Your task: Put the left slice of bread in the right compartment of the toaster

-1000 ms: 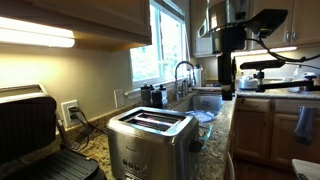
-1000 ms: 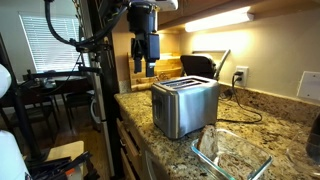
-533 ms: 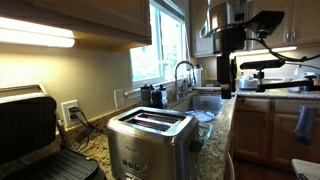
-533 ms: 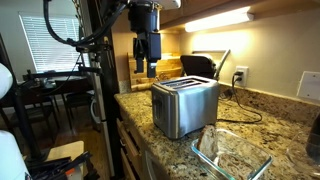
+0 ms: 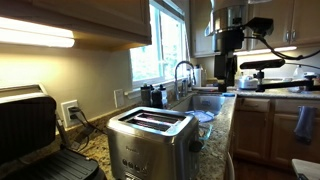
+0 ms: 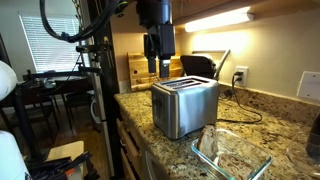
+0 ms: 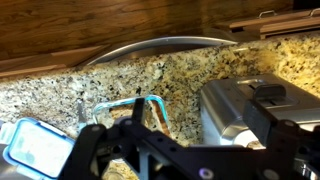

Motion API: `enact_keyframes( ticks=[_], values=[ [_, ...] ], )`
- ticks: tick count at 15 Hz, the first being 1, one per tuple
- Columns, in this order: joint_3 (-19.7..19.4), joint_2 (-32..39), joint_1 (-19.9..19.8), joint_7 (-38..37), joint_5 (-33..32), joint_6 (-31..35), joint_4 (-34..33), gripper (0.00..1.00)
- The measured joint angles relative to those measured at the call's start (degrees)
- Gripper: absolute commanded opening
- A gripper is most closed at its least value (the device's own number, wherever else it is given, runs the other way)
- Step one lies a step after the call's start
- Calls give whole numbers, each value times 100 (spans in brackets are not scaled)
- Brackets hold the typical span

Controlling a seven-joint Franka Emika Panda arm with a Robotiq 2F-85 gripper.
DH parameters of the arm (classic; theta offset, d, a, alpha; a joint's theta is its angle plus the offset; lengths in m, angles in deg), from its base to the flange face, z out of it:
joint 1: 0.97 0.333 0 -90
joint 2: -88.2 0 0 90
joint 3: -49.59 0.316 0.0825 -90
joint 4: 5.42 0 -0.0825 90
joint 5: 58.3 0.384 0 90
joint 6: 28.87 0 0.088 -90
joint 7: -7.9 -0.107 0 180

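Note:
The brushed-steel toaster [image 5: 150, 140] [image 6: 185, 106] stands on the granite counter, with its two top slots showing in an exterior view. In the wrist view the toaster [image 7: 238, 106] lies to the right. My gripper [image 6: 160, 70] [image 5: 226, 78] hangs high in the air, above and behind the toaster's left end. Its fingers are spread apart with nothing between them. In the wrist view the gripper [image 7: 185, 135] frames a clear glass dish and the toaster's edge. I can make out the slice of bread in the glass dish.
A black contact grill [image 5: 30, 125] [image 6: 198, 65] stands open by the wall. A clear glass dish [image 6: 232, 155] [image 7: 122, 115] with a blue-rimmed lid [image 7: 35, 148] lies near the toaster. A sink faucet [image 5: 183, 75], a wooden board [image 6: 138, 68] and wall outlets [image 6: 240, 75] are also around.
My gripper has shifted sideways toward the toaster and sits a little higher. It stays open. Nothing else has moved.

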Motion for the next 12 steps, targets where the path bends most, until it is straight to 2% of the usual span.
enact_keyframes(
  ticks=[7,12],
  values=[
    [-266,584,-222,1,-212,612,-83,100],
    [-457,1122,-237,24,-212,731,-340,100]
  ],
)
